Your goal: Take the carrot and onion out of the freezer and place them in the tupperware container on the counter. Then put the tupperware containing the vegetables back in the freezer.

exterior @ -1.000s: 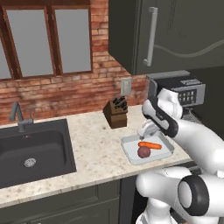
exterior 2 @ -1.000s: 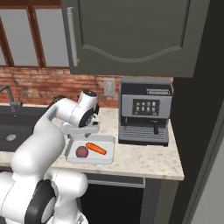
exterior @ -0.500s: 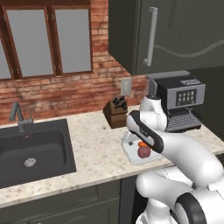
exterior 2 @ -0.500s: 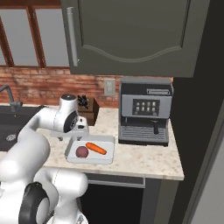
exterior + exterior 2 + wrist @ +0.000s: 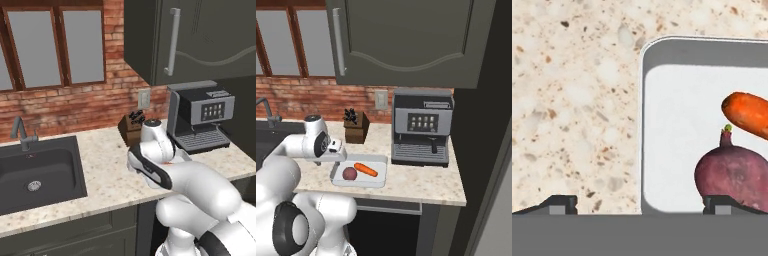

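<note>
Directly below the claw [image 5: 639, 204], the near wall of the tupperware container [image 5: 643, 125] runs between its two finger tips, one tip over the speckled table [image 5: 572, 100] and the other over the tray's inside. The claw stands wide open and grips nothing. Inside the tray, the onion [image 5: 732, 172] lies close by the tip on that side, and the carrot [image 5: 747, 114] rests just past it, touching or nearly touching its top. In the right base view the claw [image 5: 336, 148] hangs over the tray's sink-side edge, with the onion [image 5: 349, 173] and carrot [image 5: 365, 169] side by side in the tupperware container [image 5: 378, 177], and the coffee machine [image 5: 421, 127] stands well beyond the tray.

Both vegetables appear to be in the container, so the first half of the task looks done. What is left is to grasp the tray's wall, lift it, and carry it back to the freezer; the straddling pose suggests that grasp is being set up.
</note>
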